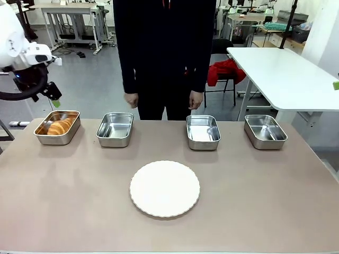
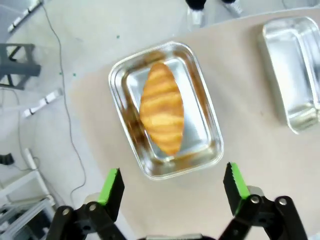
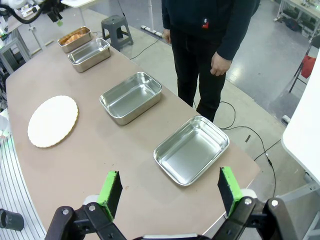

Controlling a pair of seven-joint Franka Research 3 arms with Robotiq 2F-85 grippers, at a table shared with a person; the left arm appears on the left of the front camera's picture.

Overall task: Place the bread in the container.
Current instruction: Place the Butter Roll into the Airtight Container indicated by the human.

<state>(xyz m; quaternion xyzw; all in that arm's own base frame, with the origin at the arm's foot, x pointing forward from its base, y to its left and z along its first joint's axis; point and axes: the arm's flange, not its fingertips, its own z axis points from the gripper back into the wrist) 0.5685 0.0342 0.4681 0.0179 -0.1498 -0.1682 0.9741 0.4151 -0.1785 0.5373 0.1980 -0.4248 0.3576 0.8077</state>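
A golden-brown croissant lies inside the far-left steel container; the left wrist view looks straight down on the croissant resting lengthwise in that pan. My left gripper hangs open in the air above and behind the pan, its green-padded fingers spread wide and holding nothing. My right gripper is open too, high above the right end of the table, to the right of the rightmost pan. The croissant's pan shows far off.
Three more alike steel pans stand in the row: one beside the croissant's, one right of centre, one at far right. A round white plate lies mid-table. A person stands at the far side, hands hanging.
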